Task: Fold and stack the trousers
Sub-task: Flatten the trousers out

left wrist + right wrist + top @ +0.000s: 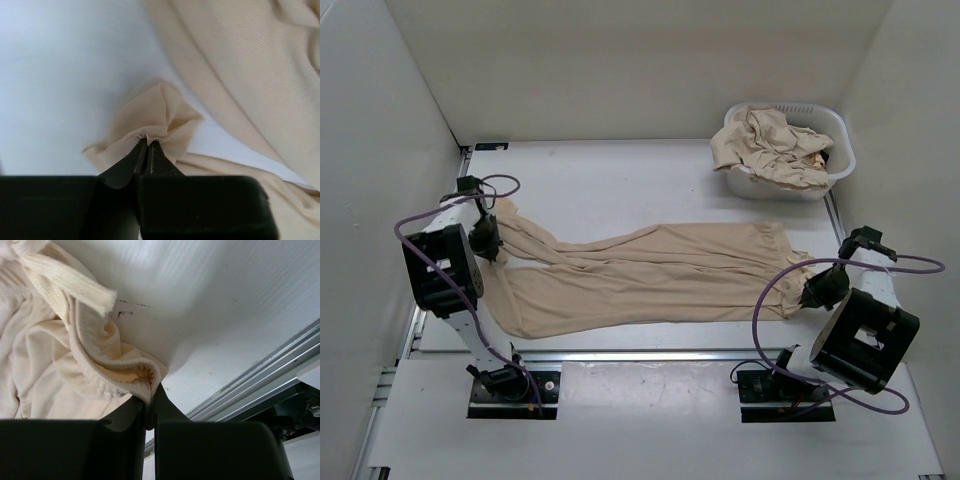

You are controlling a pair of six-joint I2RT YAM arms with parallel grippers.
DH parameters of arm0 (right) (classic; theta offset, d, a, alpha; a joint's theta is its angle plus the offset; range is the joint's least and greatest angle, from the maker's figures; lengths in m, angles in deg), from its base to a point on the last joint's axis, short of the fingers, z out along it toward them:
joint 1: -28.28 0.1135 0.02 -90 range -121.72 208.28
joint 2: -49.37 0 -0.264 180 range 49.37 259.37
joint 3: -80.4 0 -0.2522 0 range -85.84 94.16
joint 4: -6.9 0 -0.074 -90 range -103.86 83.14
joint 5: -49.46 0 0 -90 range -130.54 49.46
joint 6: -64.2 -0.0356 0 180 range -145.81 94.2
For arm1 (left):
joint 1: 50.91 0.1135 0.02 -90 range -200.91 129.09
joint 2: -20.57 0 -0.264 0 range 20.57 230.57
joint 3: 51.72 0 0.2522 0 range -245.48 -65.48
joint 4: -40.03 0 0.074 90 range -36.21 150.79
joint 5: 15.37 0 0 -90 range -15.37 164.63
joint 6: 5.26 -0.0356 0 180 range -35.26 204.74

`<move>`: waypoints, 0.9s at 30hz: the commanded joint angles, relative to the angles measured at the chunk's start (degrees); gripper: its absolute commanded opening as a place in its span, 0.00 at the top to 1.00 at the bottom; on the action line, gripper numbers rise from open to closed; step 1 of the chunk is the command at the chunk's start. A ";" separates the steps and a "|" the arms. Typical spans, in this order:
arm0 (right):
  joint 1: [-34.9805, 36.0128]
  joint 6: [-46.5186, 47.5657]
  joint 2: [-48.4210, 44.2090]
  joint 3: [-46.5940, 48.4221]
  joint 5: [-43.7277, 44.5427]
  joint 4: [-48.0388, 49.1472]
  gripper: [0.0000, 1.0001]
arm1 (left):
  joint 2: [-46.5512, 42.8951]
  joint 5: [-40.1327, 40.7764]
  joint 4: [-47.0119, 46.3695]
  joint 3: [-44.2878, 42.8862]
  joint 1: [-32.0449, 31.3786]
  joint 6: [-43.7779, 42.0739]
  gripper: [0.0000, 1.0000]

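Cloth hides both grippers' tips: left gripper [148, 145] pinches a trousers [650, 275] hem, right gripper [151, 392] clamps the waistband. White table [620, 180], white walls [620, 60], basket [790, 190] far right.

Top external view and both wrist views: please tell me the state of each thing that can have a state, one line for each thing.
spread trousers: unfolded, lying lengthwise on the table, wrinkled, pinched at both ends.
left gripper: shut on a leg end of the spread trousers.
right gripper: shut on the ribbed waistband of the spread trousers.
basket: upright, filled.
heaped trousers: crumpled in the basket, unfolded.
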 commanded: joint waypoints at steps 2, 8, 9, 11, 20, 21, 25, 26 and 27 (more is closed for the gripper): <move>-0.05 0.56 0.64 4.95 2.03 -1.24 1.00 | -13.36 8.47 -0.66 -2.12 2.12 0.01 0.86; -0.05 0.56 0.64 5.32 1.42 -1.78 1.00 | -20.74 7.44 5.58 0.84 12.12 0.01 0.86; -0.05 0.56 0.03 4.44 1.42 -1.78 1.00 | -21.80 6.73 6.20 2.51 13.89 0.01 0.86; -0.05 -0.05 -0.68 3.91 0.81 -1.17 1.00 | -25.39 4.71 8.13 8.47 18.80 0.01 0.86; -0.05 -1.11 -0.16 -0.40 -2.79 0.86 1.00 | -35.70 8.40 -1.35 30.22 37.34 0.01 0.38; -0.05 -1.11 -0.16 -0.40 -2.80 0.86 1.00 | -35.70 5.95 -1.35 29.69 39.12 0.01 0.37; -0.05 -0.58 -0.16 0.13 -2.11 0.33 1.00 | -35.70 0.31 2.33 24.87 45.45 0.01 0.37; -0.05 -0.58 -0.16 0.13 -2.10 0.33 1.00 | -35.09 -0.48 2.34 24.33 46.16 0.01 0.35; -0.05 -0.58 -0.16 0.13 -1.58 0.33 1.00 | -34.56 -1.36 2.86 24.33 46.17 0.01 0.35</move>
